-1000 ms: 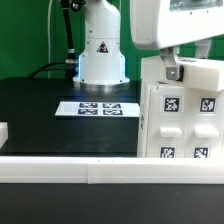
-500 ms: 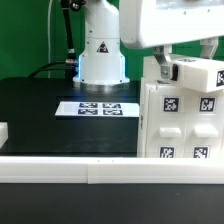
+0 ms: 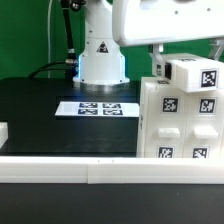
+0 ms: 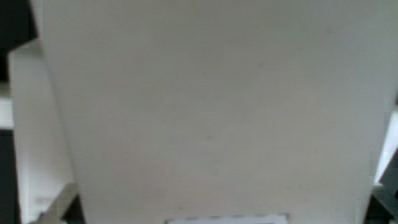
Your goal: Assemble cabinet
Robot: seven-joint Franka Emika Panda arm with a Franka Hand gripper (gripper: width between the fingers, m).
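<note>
White arm hangs low over the cabinet (image 3: 180, 120); its fingers (image 3: 158, 66) grip a white tagged block.

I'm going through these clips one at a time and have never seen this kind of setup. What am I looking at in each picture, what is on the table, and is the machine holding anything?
This is a single robot arm with a two-finger gripper, building a cabinet from loose parts. The exterior view comes from a camera standing off the arm. In it, the white column with a triangle sticker is the robot base. The big white bulk at the top is the arm's end over the work. The large white box with black-and-white square tags on that view's right is the cabinet, standing on the black table. The flat white strip of tags lying on the table is the marker board, part of the rig only. The wrist view comes from a camera on the arm's wrist, so close that a plain white surface fills it. The gripper's fingers hold a white tagged block.
</note>
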